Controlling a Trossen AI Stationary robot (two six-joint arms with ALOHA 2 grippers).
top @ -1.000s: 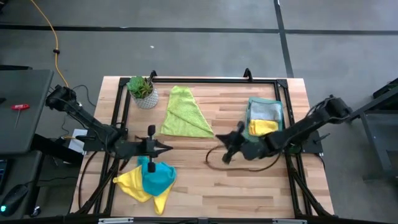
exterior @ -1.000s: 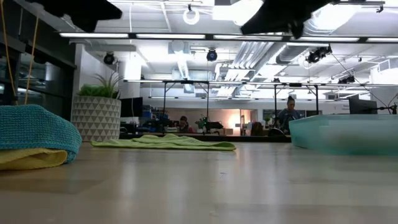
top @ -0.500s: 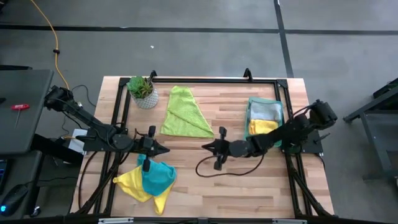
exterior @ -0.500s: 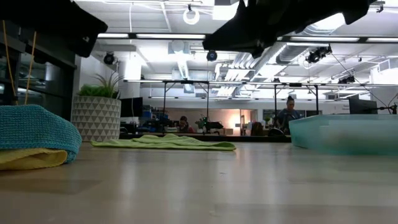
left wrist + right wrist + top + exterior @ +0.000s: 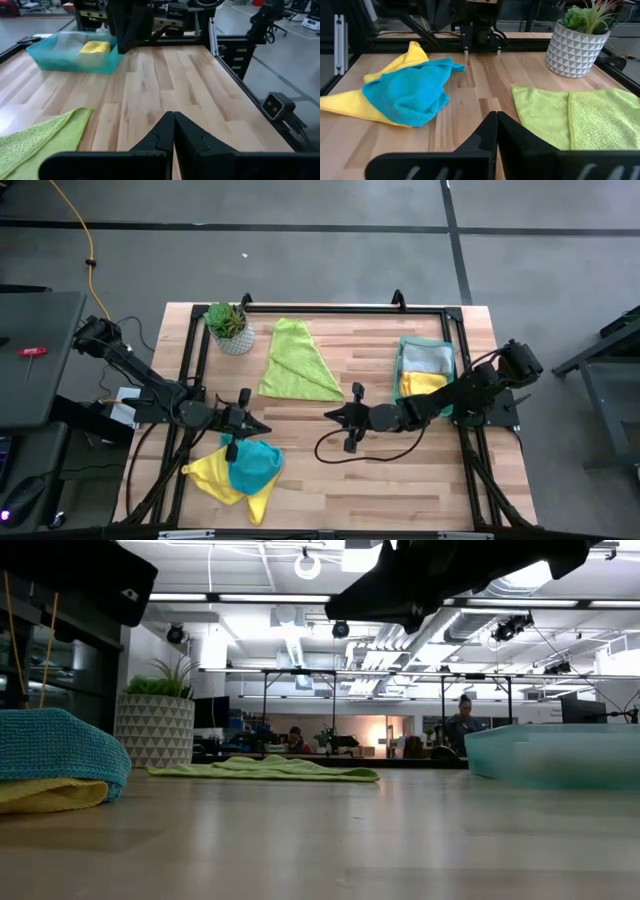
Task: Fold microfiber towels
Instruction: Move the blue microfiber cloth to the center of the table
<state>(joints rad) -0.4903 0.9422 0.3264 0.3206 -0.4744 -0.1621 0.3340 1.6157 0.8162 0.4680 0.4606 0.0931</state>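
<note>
A lime green towel [image 5: 297, 362] lies folded and flat at the table's far middle. At the near left, a teal towel [image 5: 252, 464] lies crumpled on top of a yellow one [image 5: 213, 478]. My left gripper [image 5: 262, 423] hangs shut just above and beyond that pile, pointing toward the table's right. Its fingertips [image 5: 173, 125] are closed with nothing between them. My right gripper [image 5: 330, 416] hangs shut over the table's middle and points left toward the pile [image 5: 410, 92], also empty [image 5: 496, 122]. The two grippers face each other.
A translucent green tray [image 5: 443, 348] at the far right holds a folded grey towel and a folded yellow one [image 5: 422, 384]. A potted plant [image 5: 228, 327] stands at the far left corner. A black cable [image 5: 345, 458] hangs in a loop under the right arm.
My right gripper has gone toward the table's left and sunk, tipping nearer to level, then held still. My left gripper has sunk a little and drawn back slightly toward the left. Both stay shut. No towel has moved.
</note>
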